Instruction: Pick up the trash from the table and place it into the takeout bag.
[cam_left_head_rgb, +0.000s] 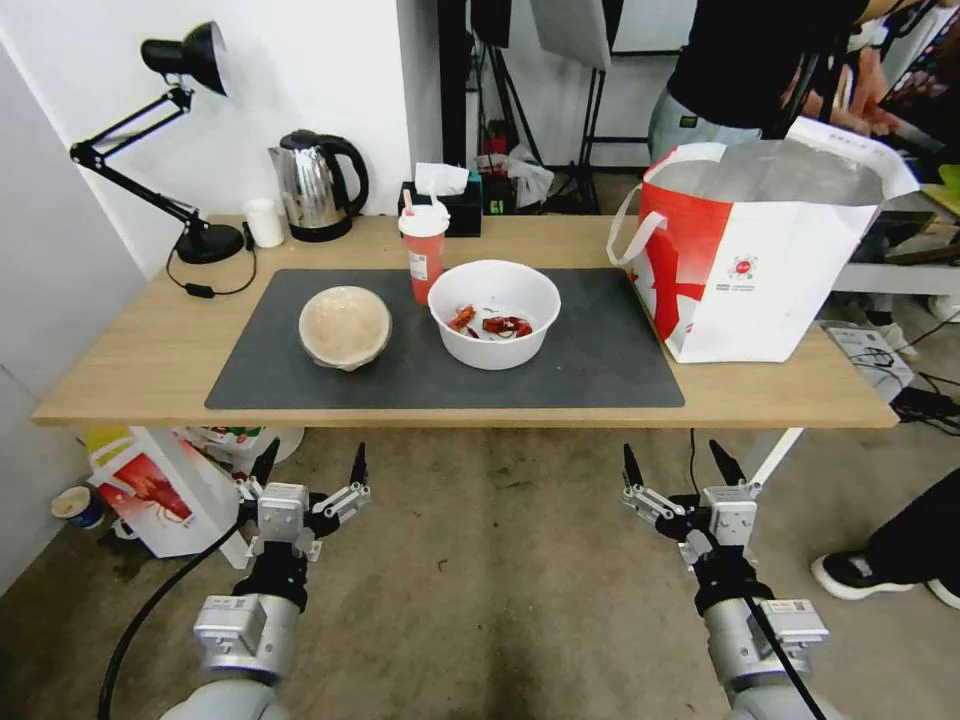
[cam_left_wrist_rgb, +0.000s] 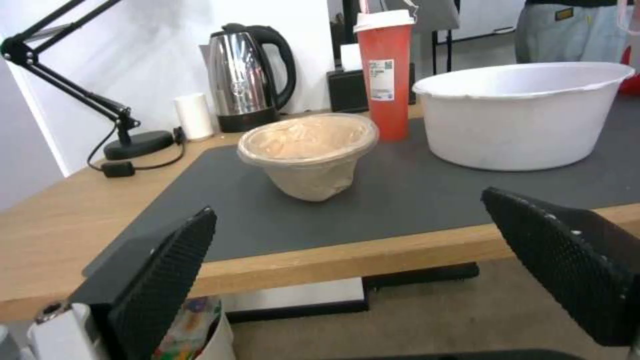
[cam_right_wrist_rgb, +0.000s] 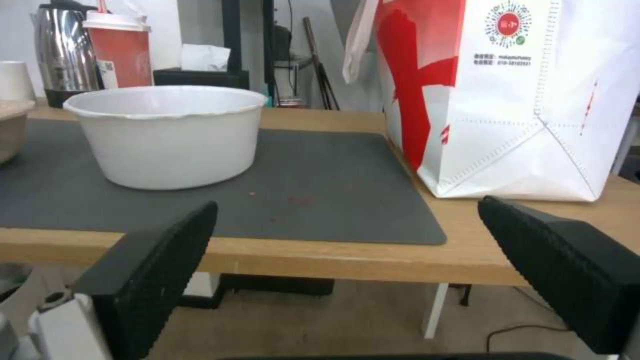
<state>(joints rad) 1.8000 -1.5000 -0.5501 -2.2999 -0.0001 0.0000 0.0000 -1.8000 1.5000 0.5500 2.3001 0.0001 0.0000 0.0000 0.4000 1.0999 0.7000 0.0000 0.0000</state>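
On the dark mat of the table (cam_left_head_rgb: 150, 360) lie the trash pieces: a beige round bowl (cam_left_head_rgb: 345, 326) (cam_left_wrist_rgb: 308, 150), a wide white bowl with red crayfish scraps (cam_left_head_rgb: 494, 312) (cam_left_wrist_rgb: 527, 112) (cam_right_wrist_rgb: 170, 132), and behind them a red lidded cup with a straw (cam_left_head_rgb: 424, 247) (cam_left_wrist_rgb: 387, 70) (cam_right_wrist_rgb: 120, 50). The takeout bag (cam_left_head_rgb: 765, 250) (cam_right_wrist_rgb: 520, 95) stands open at the table's right end, foil lining showing. My left gripper (cam_left_head_rgb: 310, 466) (cam_left_wrist_rgb: 353, 265) and right gripper (cam_left_head_rgb: 678, 466) (cam_right_wrist_rgb: 350, 265) hang open in front of the table's front edge, holding nothing.
A black desk lamp (cam_left_head_rgb: 170, 130), small white cup (cam_left_head_rgb: 264, 222), steel kettle (cam_left_head_rgb: 315, 185) and black tissue box (cam_left_head_rgb: 445, 205) line the back of the table. A smaller bag with a crayfish picture (cam_left_head_rgb: 160, 500) sits on the floor at left. A person stands behind the bag.
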